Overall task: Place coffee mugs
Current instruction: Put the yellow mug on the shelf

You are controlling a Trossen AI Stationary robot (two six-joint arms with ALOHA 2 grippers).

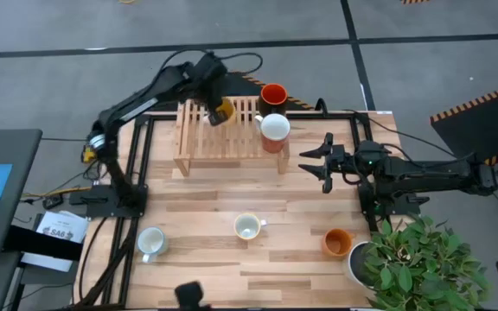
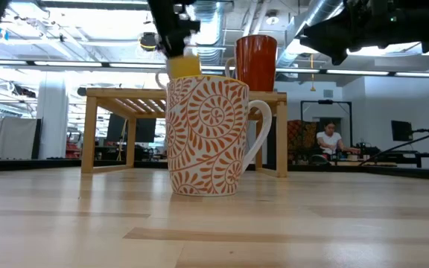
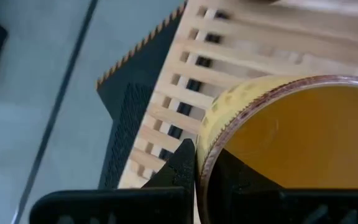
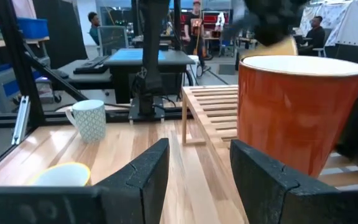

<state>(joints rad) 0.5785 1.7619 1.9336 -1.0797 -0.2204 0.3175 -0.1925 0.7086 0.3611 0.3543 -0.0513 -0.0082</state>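
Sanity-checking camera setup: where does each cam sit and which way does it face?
High: overhead, straight down; both arms, wooden rack.
Low: tabletop level, facing the patterned mug; arms enter from above.
Left wrist: over the rack, left tool shut on yellow mug.
Right wrist: across the table, open right tool near orange mug.
Shared: the rack appears in all four.

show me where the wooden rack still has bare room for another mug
The wooden rack is bare along its front and left slats. Its back right is crowded: the left hand is shut on a yellow mug there, beside the red mug and white-and-orange mug.
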